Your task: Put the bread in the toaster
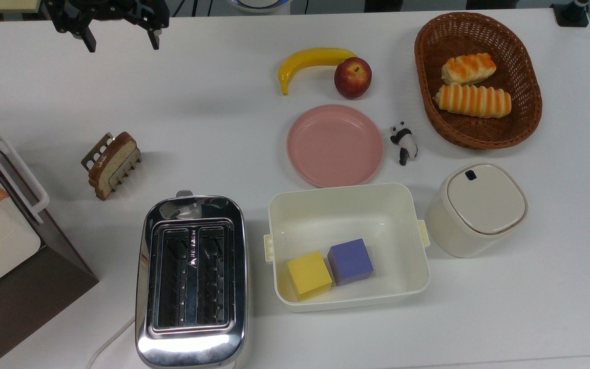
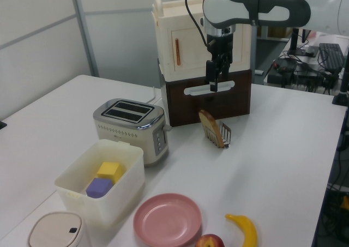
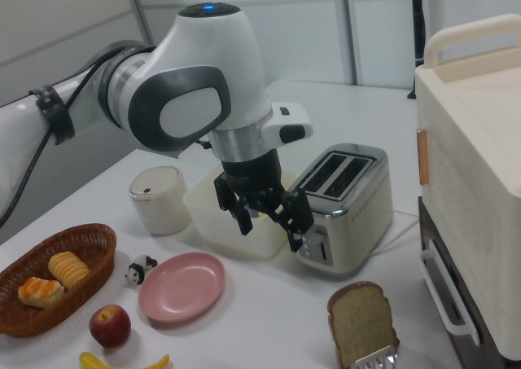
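The bread (image 1: 112, 163) (image 2: 210, 126) (image 3: 361, 322), a tan slice with a brown crust, stands upright in a small wire rack (image 1: 96, 154) at the top view's left. The chrome two-slot toaster (image 1: 191, 279) (image 2: 131, 126) (image 3: 346, 202) sits below it in the top view, both slots empty. My gripper (image 1: 121, 43) (image 2: 214, 82) (image 3: 271, 226) hangs open above the table, well beyond the bread toward the top view's upper edge, with nothing between its fingers.
A cream and brown cabinet (image 1: 3, 246) stands at the top view's left edge. A white bin (image 1: 349, 205) with yellow and purple cubes, a pink plate (image 1: 334, 145), banana (image 1: 310, 61), apple (image 1: 352, 77), panda figure (image 1: 404, 142), lidded pot (image 1: 477, 207) and roll basket (image 1: 479, 133) lie to the right.
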